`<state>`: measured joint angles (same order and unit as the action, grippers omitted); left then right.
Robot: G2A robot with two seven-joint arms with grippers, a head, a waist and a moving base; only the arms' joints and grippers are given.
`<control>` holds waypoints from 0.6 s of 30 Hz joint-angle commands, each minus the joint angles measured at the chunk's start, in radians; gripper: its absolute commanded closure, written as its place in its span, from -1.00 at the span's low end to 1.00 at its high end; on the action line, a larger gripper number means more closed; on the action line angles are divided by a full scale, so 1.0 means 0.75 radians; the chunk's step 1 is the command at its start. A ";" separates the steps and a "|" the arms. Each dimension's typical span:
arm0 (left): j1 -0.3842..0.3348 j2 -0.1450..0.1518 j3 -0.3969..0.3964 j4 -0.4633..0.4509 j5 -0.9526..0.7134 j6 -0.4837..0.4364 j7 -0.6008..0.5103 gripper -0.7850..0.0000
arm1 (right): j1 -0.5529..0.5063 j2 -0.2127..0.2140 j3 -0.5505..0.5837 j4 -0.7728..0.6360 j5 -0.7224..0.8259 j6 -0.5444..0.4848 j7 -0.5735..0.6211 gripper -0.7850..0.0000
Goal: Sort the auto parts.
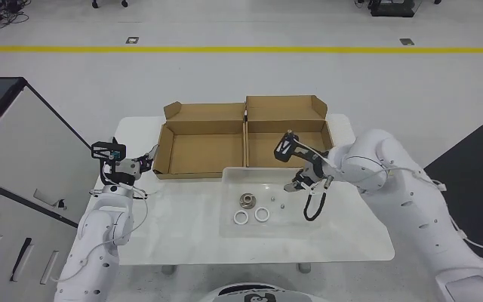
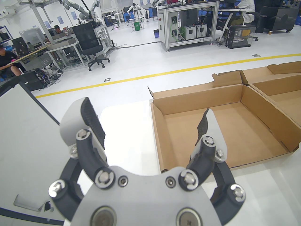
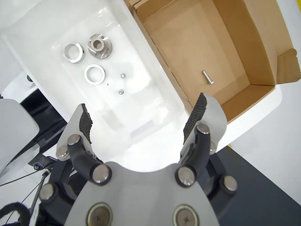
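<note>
— Across the middle of the top view, what am I working with?

— On the white table [image 1: 181, 226] I see two open cardboard boxes side by side above centre, the left box [image 1: 200, 155] and the right box [image 1: 260, 147]. A clear tray [image 1: 302, 226] lies just below the right one.

— And my claws?

— My right gripper [image 1: 296, 186] hangs over the tray's upper right part, fingers spread wide with nothing between them. My left gripper [image 1: 148, 160] is also spread and empty. It sits at frame left, outside the left box's outer wall and well apart from the tray.

— Where do the parts lie from the right claw?

— All of them lie to its left and slightly lower in the frame. The flanged hub [image 1: 246, 201] has two rings [image 1: 240, 219] just below it, the left one farthest. One bolt [image 3: 207, 77] already lies flat in the right box. Two tiny fasteners [image 1: 281, 204] sit nearest the claw, between it and the hub. I judge the right arm far better placed for the next pick.
</note>
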<state>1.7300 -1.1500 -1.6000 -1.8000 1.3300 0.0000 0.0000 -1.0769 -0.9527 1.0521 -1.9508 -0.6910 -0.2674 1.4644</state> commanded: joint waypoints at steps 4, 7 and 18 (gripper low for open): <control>0.000 0.000 0.000 0.000 0.000 0.000 0.000 -1.00 | 0.001 0.000 0.001 0.000 0.000 0.002 -0.001 -1.00; 0.000 0.000 0.000 0.000 0.000 0.000 0.000 -1.00 | 0.001 0.000 0.001 0.000 0.000 0.002 -0.001 -1.00; 0.000 0.000 0.000 0.000 0.000 0.000 0.000 -1.00 | 0.051 -0.014 -0.121 0.028 -0.005 -0.007 0.095 -1.00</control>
<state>1.7300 -1.1500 -1.6000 -1.8000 1.3300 0.0000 0.0000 -1.0485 -0.9616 0.9713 -1.9335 -0.6954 -0.2769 1.5279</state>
